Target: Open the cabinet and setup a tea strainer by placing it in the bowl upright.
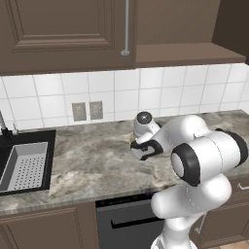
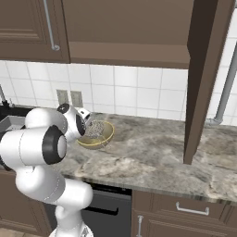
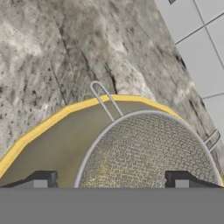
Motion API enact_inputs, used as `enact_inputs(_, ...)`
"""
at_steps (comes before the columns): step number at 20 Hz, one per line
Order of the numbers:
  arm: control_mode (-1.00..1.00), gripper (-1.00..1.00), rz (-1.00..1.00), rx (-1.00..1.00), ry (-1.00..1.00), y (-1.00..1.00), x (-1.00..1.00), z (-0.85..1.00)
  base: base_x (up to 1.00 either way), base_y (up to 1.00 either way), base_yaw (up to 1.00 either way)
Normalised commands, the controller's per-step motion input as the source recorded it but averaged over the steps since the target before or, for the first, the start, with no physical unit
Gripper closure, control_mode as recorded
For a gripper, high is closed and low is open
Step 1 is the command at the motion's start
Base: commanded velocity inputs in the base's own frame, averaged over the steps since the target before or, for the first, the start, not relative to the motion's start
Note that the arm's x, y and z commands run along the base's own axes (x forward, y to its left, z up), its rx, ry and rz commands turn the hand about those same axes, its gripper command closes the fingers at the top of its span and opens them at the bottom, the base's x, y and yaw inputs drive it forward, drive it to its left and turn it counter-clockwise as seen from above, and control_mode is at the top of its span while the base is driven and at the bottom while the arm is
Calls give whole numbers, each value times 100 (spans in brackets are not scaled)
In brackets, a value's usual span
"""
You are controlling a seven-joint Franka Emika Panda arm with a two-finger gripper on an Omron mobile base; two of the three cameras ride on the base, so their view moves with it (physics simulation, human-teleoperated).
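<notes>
I see the strainer [image 3: 146, 151] sitting mesh-up inside the bowl [image 3: 52, 148], low centre of the hand view, its wire handle running up-left across the yellow rim and out over the surface [image 3: 52, 52]. The claw [image 3: 111, 180] stands wide, one tip on either side of the mesh basket's left rim, gripping nothing. In the right base view the bowl [image 2: 107, 137] lies left of centre, near the tiled wall [image 2: 139, 92], with bare marble stretching to the right and toward the front edge. The open cabinet door [image 2: 208, 78] juts out at upper right. The sink [image 1: 24, 165] sits well away at the left of the left base view.
</notes>
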Motion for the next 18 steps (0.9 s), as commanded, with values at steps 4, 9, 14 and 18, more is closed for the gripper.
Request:
enact_inputs(4,-100,-100,-3,0,0,0,-7,25,0,0,0)
enact_inputs(9,-100,-100,-3,0,0,0,-16,49,0,0,0)
enact_inputs(14,-100,-100,-7,1,2,0,-54,54,0,0,0)
enact_inputs(18,-100,-100,-25,13,11,-27,-36,77,0,0,0)
